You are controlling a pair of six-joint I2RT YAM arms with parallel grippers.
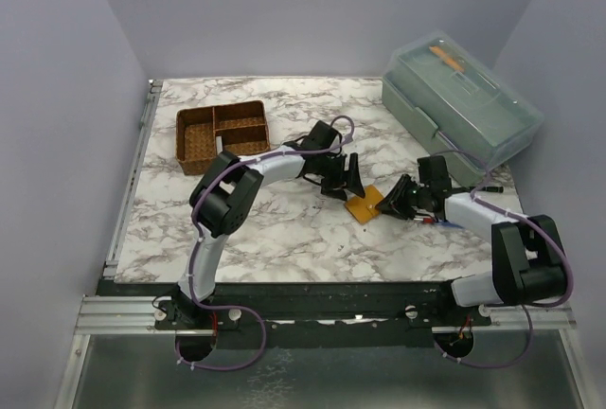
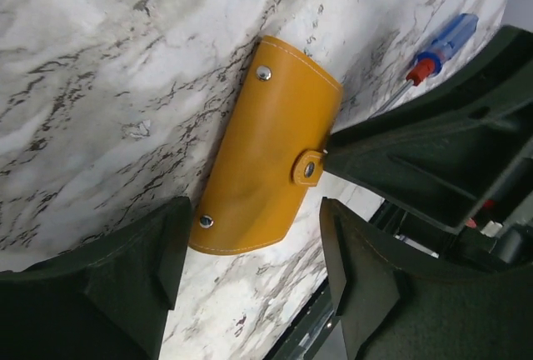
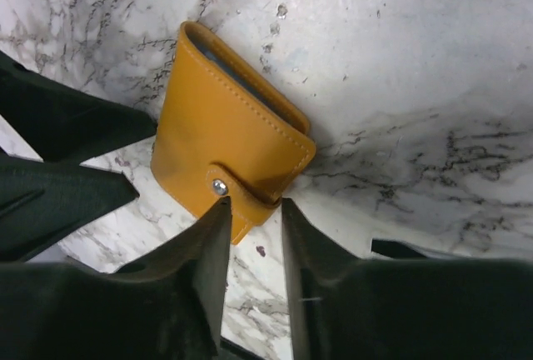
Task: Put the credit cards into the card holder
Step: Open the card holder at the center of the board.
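Observation:
The card holder (image 1: 365,206) is an orange-tan leather wallet lying closed on the marble table, its strap snapped shut. It also shows in the left wrist view (image 2: 266,152) and the right wrist view (image 3: 225,152). My left gripper (image 1: 346,184) is open, and its fingers straddle the wallet's near end (image 2: 254,252). My right gripper (image 1: 396,203) stands at the strap side (image 3: 254,210). Its jaws are a narrow gap apart, one fingertip (image 3: 218,210) touching the snap, with the strap's tab between them. No credit cards are clearly in view.
A brown woven divided basket (image 1: 222,133) stands at the back left, with a pale flat thing in one compartment. A grey-green lidded toolbox (image 1: 464,101) is at the back right. A blue-handled screwdriver (image 2: 441,43) lies by the right arm (image 1: 450,225).

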